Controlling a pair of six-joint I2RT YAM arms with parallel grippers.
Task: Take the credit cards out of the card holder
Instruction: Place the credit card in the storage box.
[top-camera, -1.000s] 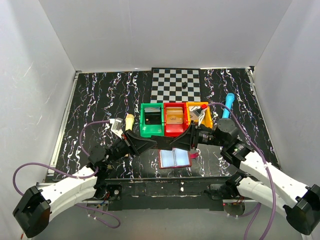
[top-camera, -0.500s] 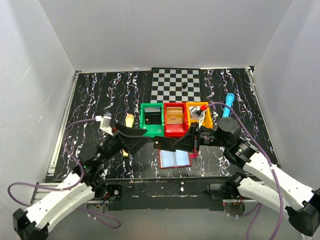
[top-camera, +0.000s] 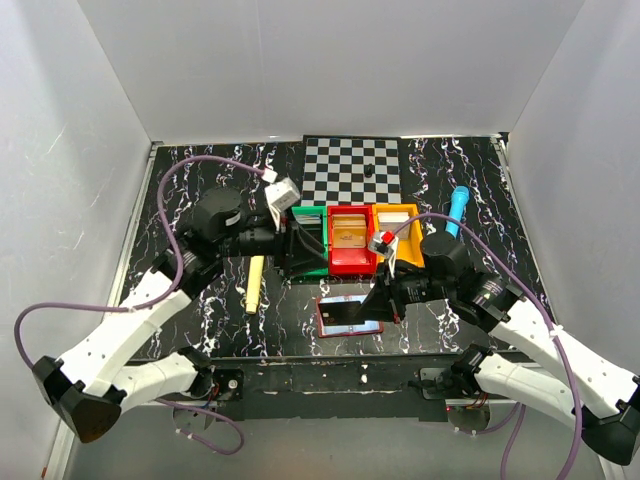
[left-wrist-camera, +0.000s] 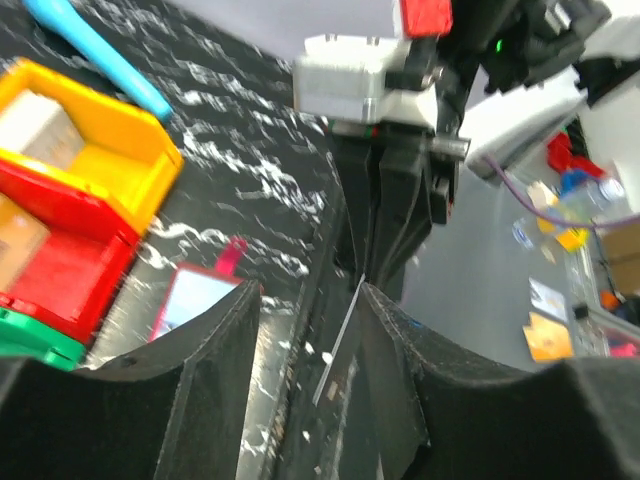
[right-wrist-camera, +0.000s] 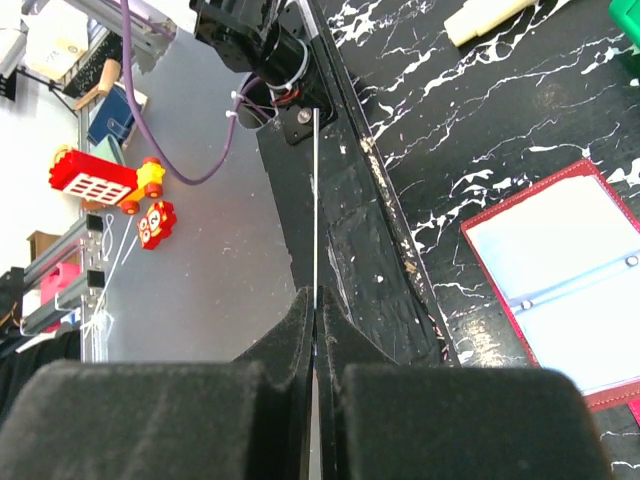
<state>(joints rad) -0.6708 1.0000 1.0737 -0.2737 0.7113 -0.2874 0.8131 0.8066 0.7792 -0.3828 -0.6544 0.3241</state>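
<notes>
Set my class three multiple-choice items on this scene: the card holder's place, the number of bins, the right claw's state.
1. Where is the card holder? A held in mid-air; B inside a bin; C on the table, before the red bin.
2. How many bins? A two; B three; C five.
3. The right claw is: A shut on a card; B wide open; C out of view.
Key: 1 C, it lies open there. 2 B, green bin, red bin and orange bin in a row. 3 A, its fingers pinch the card edge-on.
</notes>
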